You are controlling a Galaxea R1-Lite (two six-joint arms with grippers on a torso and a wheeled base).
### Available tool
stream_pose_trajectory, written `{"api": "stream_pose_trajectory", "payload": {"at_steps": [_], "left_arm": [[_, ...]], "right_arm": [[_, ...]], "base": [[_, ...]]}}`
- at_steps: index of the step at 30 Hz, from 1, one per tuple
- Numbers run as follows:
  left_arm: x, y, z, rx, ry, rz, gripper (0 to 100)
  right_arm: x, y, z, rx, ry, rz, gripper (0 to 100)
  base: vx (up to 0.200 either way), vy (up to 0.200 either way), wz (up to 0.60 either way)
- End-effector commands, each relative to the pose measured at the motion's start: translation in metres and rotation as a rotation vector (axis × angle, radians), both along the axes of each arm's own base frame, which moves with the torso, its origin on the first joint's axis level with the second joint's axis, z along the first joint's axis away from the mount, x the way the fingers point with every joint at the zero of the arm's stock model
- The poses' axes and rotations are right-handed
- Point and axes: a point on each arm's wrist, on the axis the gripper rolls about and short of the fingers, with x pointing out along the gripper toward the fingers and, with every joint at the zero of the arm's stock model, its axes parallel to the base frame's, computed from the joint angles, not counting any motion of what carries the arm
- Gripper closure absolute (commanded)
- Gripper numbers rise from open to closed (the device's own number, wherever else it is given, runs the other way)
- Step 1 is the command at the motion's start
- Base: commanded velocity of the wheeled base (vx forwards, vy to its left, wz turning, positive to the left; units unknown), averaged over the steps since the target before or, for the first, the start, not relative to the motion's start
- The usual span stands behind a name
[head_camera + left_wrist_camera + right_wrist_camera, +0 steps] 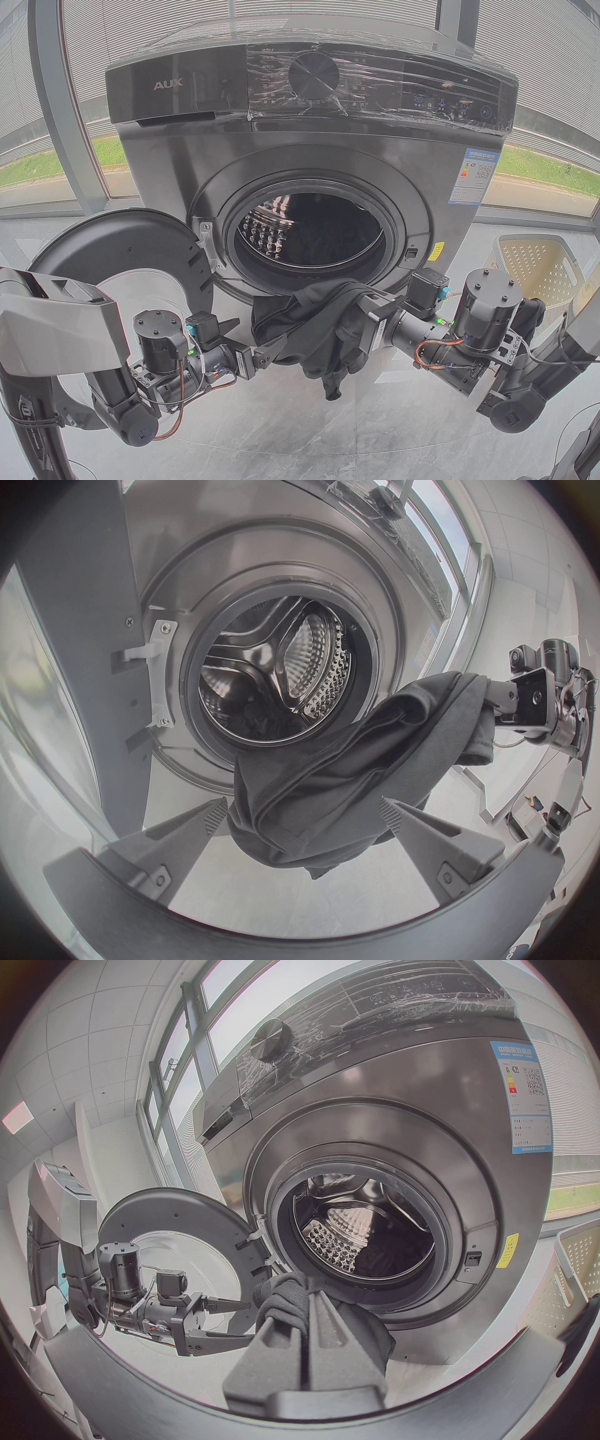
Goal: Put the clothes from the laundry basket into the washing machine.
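A dark garment (319,325) hangs just below the washing machine's open drum (309,231). My right gripper (369,310) is shut on the garment's upper right part; in the right wrist view its fingers (337,1341) pinch the bunched cloth (284,1297). At the garment's lower left, my left gripper (275,347) stands open. Seen from the left wrist, the dark garment (350,761) sags between the spread fingers (212,814) of that gripper (303,817). More dark cloth (250,714) lies inside the drum. The cream laundry basket (537,262) stands at the right.
The machine's round door (125,250) is swung open to the left, close behind my left arm. The grey floor (325,431) lies under the garment. Windows surround the machine (187,162).
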Motion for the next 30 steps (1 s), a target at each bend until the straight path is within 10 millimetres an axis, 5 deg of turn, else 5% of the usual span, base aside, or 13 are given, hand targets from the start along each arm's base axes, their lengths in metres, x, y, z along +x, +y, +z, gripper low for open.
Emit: {"api": "stream_pose_trajectory", "payload": {"at_steps": [1,30], "left_arm": [[0.004,-0.002,-0.004,0.002,0.003,0.001,0],[0.037,-0.022,-0.031,-0.002,-0.012,0.007,0]], "right_arm": [[0.000,0.000,0.002,0.005,-0.006,0.000,100],[-0.007,-0.004,0.012,0.028,-0.032,0.006,100]], "base": [[0.000,0.000,0.00],[0.000,0.000,0.00]]}}
